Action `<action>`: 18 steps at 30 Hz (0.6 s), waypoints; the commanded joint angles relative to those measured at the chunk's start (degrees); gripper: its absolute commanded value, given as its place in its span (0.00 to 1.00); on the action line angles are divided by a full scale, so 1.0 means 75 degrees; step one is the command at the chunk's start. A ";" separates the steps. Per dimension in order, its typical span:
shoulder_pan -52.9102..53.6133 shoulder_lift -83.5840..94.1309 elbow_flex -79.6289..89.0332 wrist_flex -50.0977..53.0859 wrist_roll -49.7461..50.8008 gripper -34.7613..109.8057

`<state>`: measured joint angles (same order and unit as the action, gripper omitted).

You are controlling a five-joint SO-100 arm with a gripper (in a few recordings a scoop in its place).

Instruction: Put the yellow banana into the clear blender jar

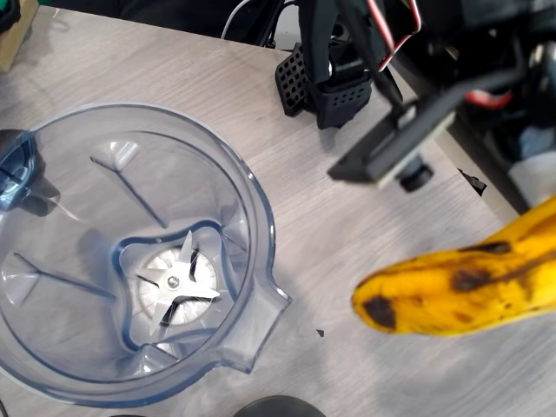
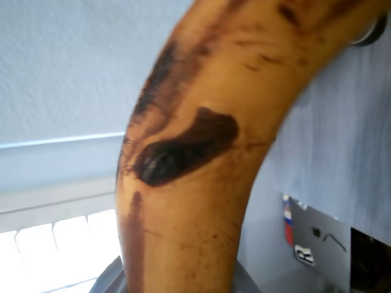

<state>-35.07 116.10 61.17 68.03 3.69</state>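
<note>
The yellow banana hangs in the air at the right of the overhead view, sharp and large. Its dark-tipped end points left toward the clear blender jar, and its other end runs off the right edge. It is apart from the jar, to the right of the pour spout. The jar stands upright at the left, with the silver blade bare at its bottom. In the wrist view the banana crosses the picture very close, against a wall. My gripper is shut on it, its fingers hidden by the fruit.
The arm's black body and a black flat bracket hang over the table's far side. A dark round object sits at the front edge, and a grey-blue part lies by the jar's left rim. Bare tabletop separates jar and banana.
</note>
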 commanded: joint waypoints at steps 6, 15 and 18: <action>0.1945 0.0691 -0.1008 -0.0469 0.1934 0.27; 0.4816 0.0492 -0.0926 -0.0855 0.3785 0.27; 0.5461 0.0129 -0.0926 -0.1078 0.4020 0.27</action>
<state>0.97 118.48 57.30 63.19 31.90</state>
